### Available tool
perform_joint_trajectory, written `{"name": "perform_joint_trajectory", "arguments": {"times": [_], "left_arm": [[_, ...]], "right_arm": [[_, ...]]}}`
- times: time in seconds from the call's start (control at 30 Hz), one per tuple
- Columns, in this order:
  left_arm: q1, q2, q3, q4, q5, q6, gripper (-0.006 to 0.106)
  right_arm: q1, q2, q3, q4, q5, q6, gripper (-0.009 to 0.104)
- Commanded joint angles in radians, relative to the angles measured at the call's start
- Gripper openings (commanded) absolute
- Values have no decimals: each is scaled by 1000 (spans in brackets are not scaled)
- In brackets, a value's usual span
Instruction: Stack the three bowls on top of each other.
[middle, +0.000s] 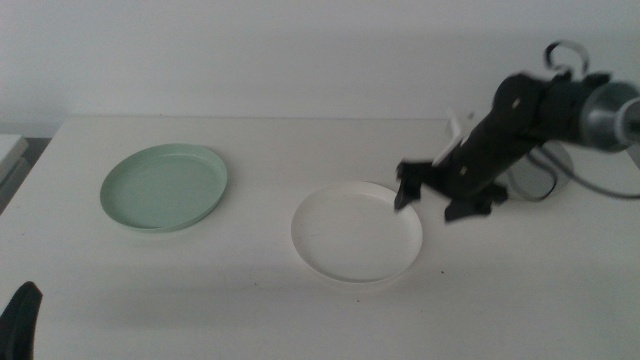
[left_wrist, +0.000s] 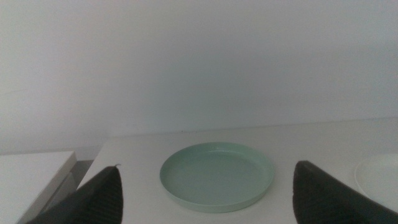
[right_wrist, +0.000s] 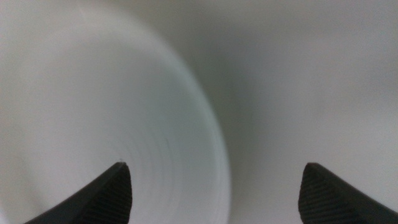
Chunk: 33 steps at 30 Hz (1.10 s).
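The white bowl (middle: 357, 233) lies at the table's (middle: 240, 300) middle, holding nothing; the green bowl (middle: 164, 186) lies well to its left, also bare inside. The grey bowl (middle: 532, 180) sits behind the right arm. The right gripper (middle: 432, 192) hovers over the white bowl's right rim, jaws apart. The left gripper (left_wrist: 208, 199) waits near the table's front left corner, jaws apart. A pale wall (middle: 300, 50) stands behind the white table.

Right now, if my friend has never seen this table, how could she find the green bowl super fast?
Start at the white table and look to its left side, far from the right gripper, which hangs open over the white bowl's rim. A shallow round dish sits there alone: the mint green bowl. It is the only coloured one; the grey bowl hides behind the right arm.
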Motion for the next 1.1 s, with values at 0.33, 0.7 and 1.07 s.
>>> {"name": "perform_joint_trajectory", "arguments": {"times": [0.33,0.7,1.07], "left_arm": [[-4,-4,-1,-2,-14,0,94],[-4,-4,-1,-2,-14,4,94],[-4,-4,-1,-2,-14,4,94]], "right_arm": [[-367,51,-422,-287,208,-18,76],[-467,344,-646,-325,199,-10,73],[-467,494,-725,-271,196,2,48]]}}
